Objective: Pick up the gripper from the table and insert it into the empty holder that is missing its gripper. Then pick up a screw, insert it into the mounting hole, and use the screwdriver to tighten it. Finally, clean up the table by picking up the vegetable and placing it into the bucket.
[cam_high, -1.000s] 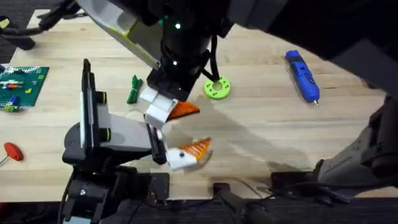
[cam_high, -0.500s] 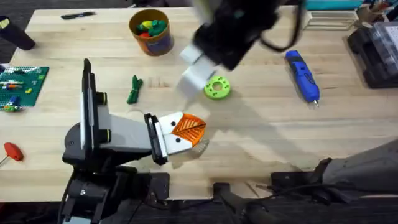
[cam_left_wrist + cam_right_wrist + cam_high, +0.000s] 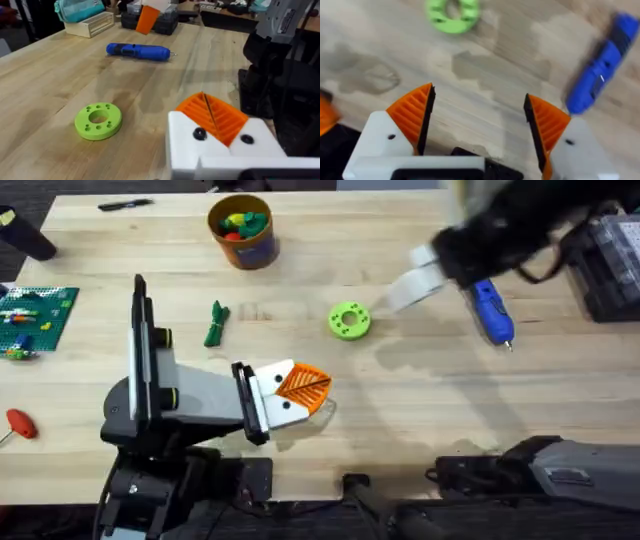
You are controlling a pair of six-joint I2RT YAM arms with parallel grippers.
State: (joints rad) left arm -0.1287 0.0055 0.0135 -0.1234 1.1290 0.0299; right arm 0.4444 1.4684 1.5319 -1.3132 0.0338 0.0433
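We see the left gripper (image 3: 300, 392) low over the surface (image 3: 420, 410), fingers together, their tips overlapping. The right gripper (image 3: 477, 125), blurred overhead, has swung from mid-table toward the screwdriver (image 3: 487, 302), fingers apart and empty. The vegetable (image 3: 216, 323) lies before the far bucket (image 3: 241, 230).

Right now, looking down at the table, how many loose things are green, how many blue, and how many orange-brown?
Green: 2, the lime disc and the vegetable
Blue: 1, the screwdriver
Orange-brown: 1, the bucket
Total: 4
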